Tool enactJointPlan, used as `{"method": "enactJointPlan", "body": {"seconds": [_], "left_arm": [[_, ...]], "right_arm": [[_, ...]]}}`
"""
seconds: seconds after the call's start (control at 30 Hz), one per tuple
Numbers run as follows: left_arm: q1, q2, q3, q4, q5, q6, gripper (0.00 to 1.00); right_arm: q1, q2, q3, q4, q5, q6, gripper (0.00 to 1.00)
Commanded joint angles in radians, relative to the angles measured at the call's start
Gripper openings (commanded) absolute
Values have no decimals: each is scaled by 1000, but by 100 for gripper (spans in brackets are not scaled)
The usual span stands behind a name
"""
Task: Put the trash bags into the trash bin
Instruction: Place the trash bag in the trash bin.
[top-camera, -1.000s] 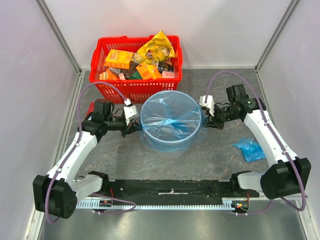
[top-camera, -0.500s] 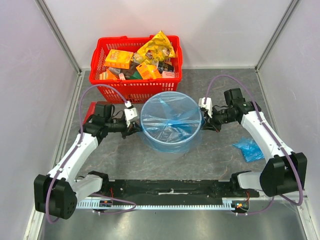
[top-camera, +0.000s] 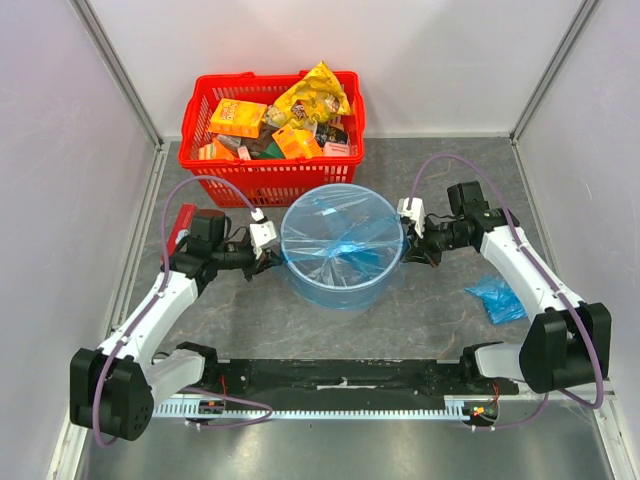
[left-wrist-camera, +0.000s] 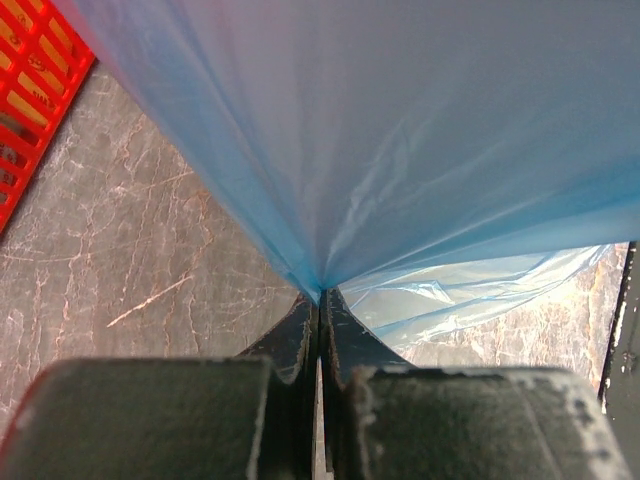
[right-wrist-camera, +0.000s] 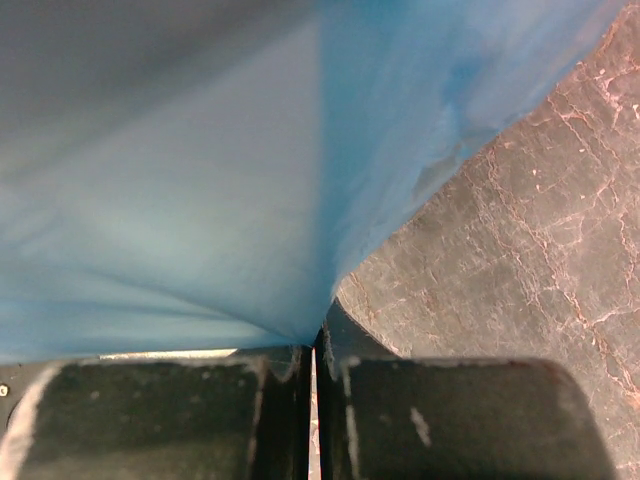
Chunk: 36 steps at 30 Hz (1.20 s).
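**Top external.** The trash bin (top-camera: 300, 275) stands between your two grippers, straight ahead of each set of fingertips. A blue trash bag (top-camera: 340, 235) is spread across its mouth, with film draped over the rim and down the outer wall. Your left gripper (top-camera: 272, 256) is at the bin's left side and your right gripper (top-camera: 407, 248) is at its right side. Both meet the film just below the rim. From this view you cannot tell how the jaws stand. A second trash bag (top-camera: 498, 298), crumpled into a small bundle, lies on the table (top-camera: 440, 310) behind your right gripper, beside that arm's forearm and apart from the bin. The red basket (top-camera: 270, 178), full of packets, sits ahead of your left gripper, just beyond the bin.

**Left wrist.** Left gripper (left-wrist-camera: 318, 308): the jaws are pressed together and pinch a gathered fold of the trash bag (left-wrist-camera: 400, 130). The film fans out taut, up and away from the fingertips. The red basket (left-wrist-camera: 28, 90) shows to the upper left of the fingers, with bare table (left-wrist-camera: 130, 270) below it.

**Right wrist.** Right gripper (right-wrist-camera: 314, 345): the jaws are closed tight on the trash bag (right-wrist-camera: 180, 200). The sheet rises from the pinch and fills the view above and to the left. To the right of the fingers there is only table (right-wrist-camera: 520, 260).
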Motion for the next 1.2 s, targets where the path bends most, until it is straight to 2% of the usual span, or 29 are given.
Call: {"method": "enactJointPlan", "body": {"seconds": [0.0, 0.33, 0.63, 1.17], "left_arm": [[0, -19, -41, -22, -61, 26, 2], [0, -55, -114, 43, -141, -8, 2], [-1, -53, -145, 104, -116, -60, 2], [-1, -49, -180, 81, -153, -22, 2]], "right_arm": [[-9, 19, -30, 4, 71, 12, 0], [-13, 64, -60, 56, 131, 31, 0], [-78, 78, -65, 58, -36, 15, 0], [-140, 239, -56, 65, 4, 32, 0]]}}
